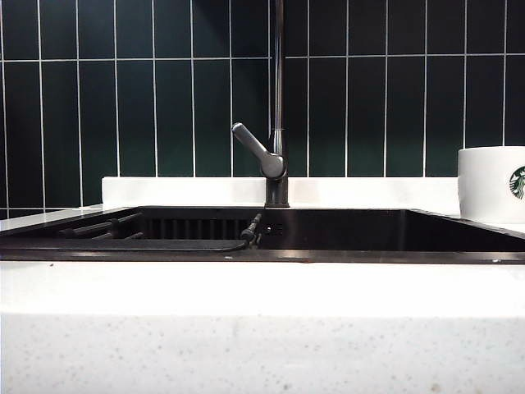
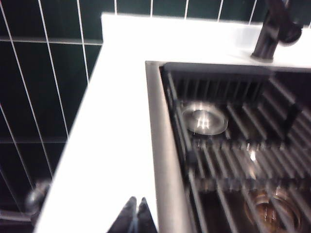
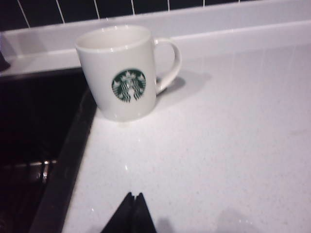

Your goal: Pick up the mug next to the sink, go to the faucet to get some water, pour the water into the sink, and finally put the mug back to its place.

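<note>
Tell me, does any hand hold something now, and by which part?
Nothing is held. The left hand and the right hand are both shut and empty; the mug stands untouched on the countertop.

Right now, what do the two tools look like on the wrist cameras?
Only the tips show. The left tool is a pair of black, tapered, pointed fingers. The right tool looks the same: black, wedge-shaped, matte. No cables, markings or arm links are visible in any view.

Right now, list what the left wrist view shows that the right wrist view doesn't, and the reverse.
Only the left wrist view: the grate and round drain inside the sink, and the shut left gripper over the countertop.
Only the right wrist view: the mug upright beside the sink, handle away from the basin, and the shut right gripper.
Both: sink rim, white countertop, dark tiles.
</note>
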